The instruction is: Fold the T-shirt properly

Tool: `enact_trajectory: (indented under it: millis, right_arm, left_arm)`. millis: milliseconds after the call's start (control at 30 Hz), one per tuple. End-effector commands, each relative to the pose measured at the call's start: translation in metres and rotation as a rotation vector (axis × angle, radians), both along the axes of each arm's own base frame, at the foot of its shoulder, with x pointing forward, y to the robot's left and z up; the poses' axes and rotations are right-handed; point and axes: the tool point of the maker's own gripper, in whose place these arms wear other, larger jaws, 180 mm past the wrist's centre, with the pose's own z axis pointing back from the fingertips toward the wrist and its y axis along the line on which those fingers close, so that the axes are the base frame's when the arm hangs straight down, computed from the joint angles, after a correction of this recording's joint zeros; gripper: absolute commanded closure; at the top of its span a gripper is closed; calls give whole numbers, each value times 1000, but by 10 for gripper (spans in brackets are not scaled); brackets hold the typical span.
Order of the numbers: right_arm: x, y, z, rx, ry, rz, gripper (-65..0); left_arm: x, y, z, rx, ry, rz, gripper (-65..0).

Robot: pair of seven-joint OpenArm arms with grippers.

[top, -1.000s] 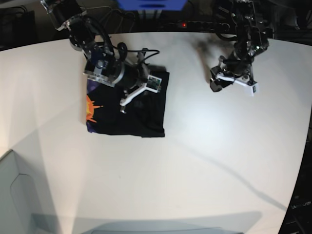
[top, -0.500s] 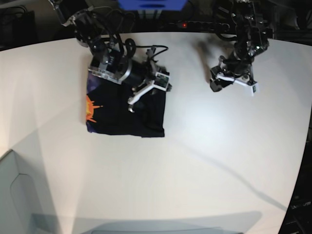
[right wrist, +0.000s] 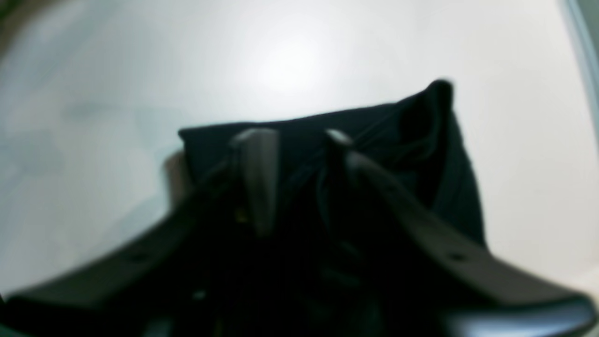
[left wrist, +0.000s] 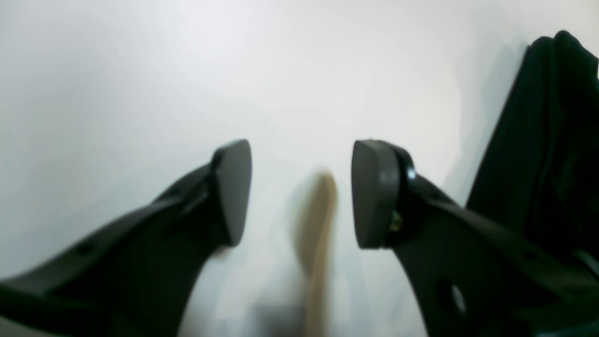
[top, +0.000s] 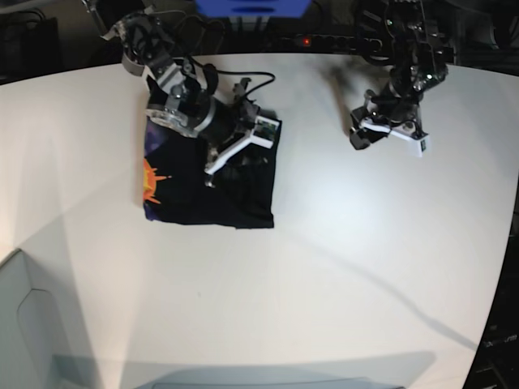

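The black T-shirt [top: 203, 182] lies folded into a rough square on the white table [top: 324, 267], left of centre, with an orange sunburst print [top: 151, 180] at its left edge. My right gripper [top: 229, 166] hovers over the shirt's upper right part. The blurred right wrist view shows this right gripper [right wrist: 295, 145] with its tips apart above the dark T-shirt [right wrist: 421, 121]; no fold is visibly pinched. My left gripper [top: 362, 139] hangs over bare table far to the right. In its own view the left gripper [left wrist: 302, 192] is open and empty.
A blue box [top: 251, 6] and cables sit behind the table's far edge. A pale bin-like shape [top: 24, 316] stands at the lower left. A dark cloth-like shape [left wrist: 538, 140] fills the right side of the left wrist view; I cannot tell what it is.
My right gripper swung right over the shirt, then came back a little to the left, and its jaws have parted. The shirt's outline looks the same. The left arm has not moved.
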Motion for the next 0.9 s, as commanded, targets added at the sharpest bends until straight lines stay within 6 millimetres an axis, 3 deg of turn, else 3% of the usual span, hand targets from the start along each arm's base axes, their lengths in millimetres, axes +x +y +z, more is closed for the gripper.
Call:
enact_trajectory:
  millis: [0,100,300,567,867]
  right_arm:
    - [5,5,13,40,-31,5,-262]
    - [3,5,13,39,-29,12,-340]
    - [5,-3,7,13,-28,12,-325]
    - [4,-6,1,1,-13,11,-253]
    - [5,-8,-4,-12,-5,7,-129]
  left_arm:
    - [6,1,9,4,-33,1,-332]
    - [5,1,8,4,-30,1,-332]
    - [4,2,8,6,-30,0,-332]
    - [4,1,7,1,-29,1,-332]
    - [7,-1,15,4,-49,-5,-332]
